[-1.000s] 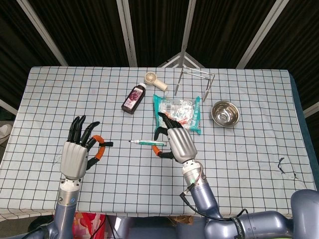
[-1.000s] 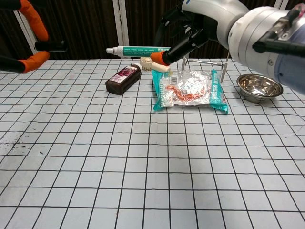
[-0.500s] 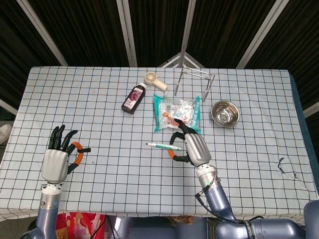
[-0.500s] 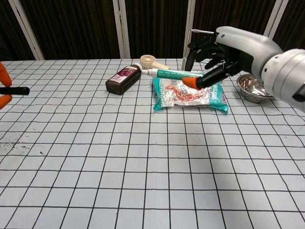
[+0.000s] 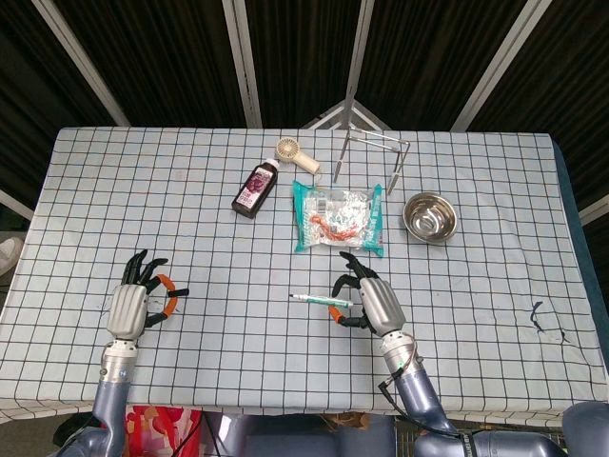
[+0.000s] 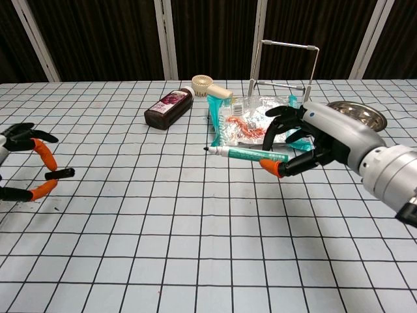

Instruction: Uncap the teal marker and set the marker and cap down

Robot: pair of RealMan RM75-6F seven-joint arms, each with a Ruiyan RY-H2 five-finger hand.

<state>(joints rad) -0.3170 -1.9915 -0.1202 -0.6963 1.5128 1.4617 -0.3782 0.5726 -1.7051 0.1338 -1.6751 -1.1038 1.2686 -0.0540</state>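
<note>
Right hand holds uncapped marker low over table; left hand pinches black cap near left edge.

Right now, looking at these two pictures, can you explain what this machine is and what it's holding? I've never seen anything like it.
It is a robot with two arms ending in humanlike hands, working at a checked table. One picture looks down from its head, the other looks forward from its chest. The right hand holds an uncapped teal marker; the left hand pinches its black cap. Further back lie a dark bottle, a small fan, a snack packet, a wire rack and a metal bowl.
</note>
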